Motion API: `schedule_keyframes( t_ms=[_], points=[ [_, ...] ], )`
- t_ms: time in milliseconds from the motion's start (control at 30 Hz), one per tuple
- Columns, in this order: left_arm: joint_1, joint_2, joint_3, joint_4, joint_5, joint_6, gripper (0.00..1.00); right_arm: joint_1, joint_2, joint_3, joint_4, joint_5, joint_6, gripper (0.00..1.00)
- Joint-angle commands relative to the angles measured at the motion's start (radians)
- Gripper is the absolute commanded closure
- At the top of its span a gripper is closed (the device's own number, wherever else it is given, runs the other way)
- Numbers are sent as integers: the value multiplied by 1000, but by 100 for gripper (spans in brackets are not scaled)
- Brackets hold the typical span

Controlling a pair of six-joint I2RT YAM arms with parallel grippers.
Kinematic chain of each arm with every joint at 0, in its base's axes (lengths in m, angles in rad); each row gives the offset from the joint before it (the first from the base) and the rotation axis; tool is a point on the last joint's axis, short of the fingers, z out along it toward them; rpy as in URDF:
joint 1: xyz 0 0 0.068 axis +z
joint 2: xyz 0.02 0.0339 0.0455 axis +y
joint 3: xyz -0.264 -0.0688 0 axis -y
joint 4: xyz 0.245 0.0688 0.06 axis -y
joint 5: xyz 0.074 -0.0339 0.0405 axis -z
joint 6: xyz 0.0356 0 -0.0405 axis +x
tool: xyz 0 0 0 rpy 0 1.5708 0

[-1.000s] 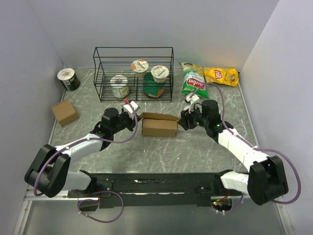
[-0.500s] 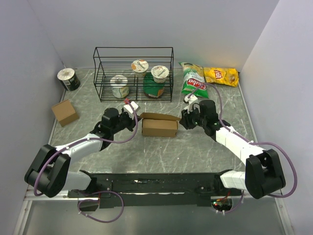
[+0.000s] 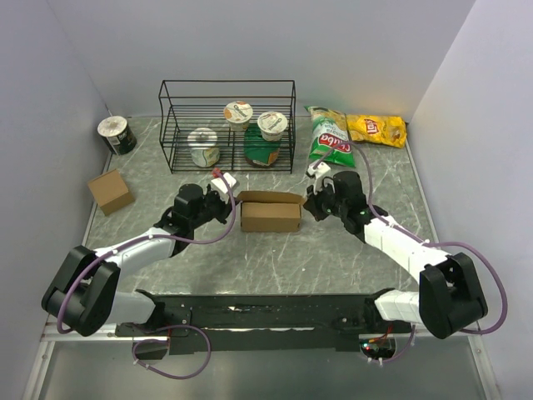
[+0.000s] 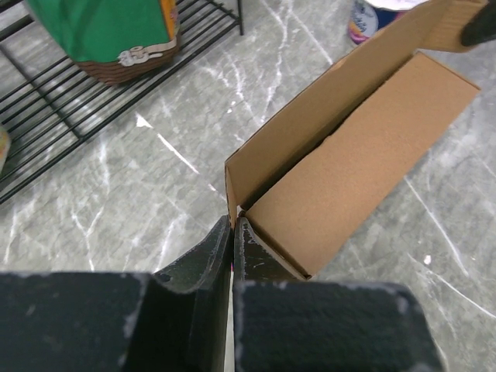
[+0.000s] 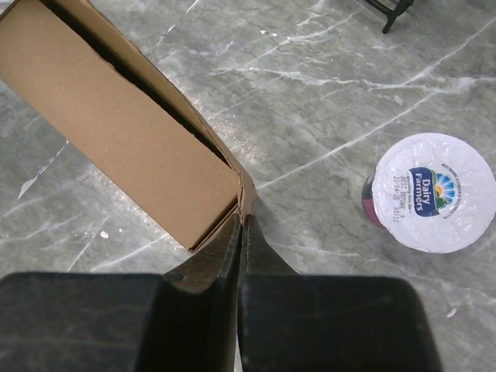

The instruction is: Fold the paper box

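Observation:
The paper box [image 3: 271, 217] is an oblong brown carton lying across the middle of the table, its long top flap standing up along the back. My left gripper [image 3: 234, 202] is at its left end, shut on the thin cardboard edge at that corner [image 4: 232, 223]. My right gripper [image 3: 309, 204] is at the right end, also shut, pinching the end flap's edge [image 5: 242, 220]. In the left wrist view the paper box [image 4: 356, 155] runs away to the upper right. Seen from the right wrist, the paper box [image 5: 124, 132] runs to the upper left.
A black wire rack [image 3: 226, 125] with yogurt cups and a green jar stands behind the box. One yogurt cup [image 5: 434, 194] stands near the rack's foot. Snack bags [image 3: 329, 137] lie back right. A small cube-like box [image 3: 110, 192] and a can [image 3: 117, 135] are at the left.
My right gripper has moved in slightly to the left and gone from open to shut on the box's right end. The left arm has held still.

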Motion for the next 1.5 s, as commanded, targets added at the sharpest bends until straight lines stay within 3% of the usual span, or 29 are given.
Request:
schedule_keyframes(
  t_ms=[0,467,767,1067,1467],
  points=[
    [-24,-22,18,22,-25,8,92,74,12,52,27,77,38,100],
    [-57,-19,5,59,-123,-78,92,287,81,134,-32,491,219,100],
    [-60,-5,27,84,-157,-323,91,393,75,95,11,718,179,100],
    [-70,26,13,115,-179,-465,91,424,79,88,45,778,179,100],
    [-115,66,55,58,-260,-518,93,450,84,78,70,807,167,100]
  ],
)
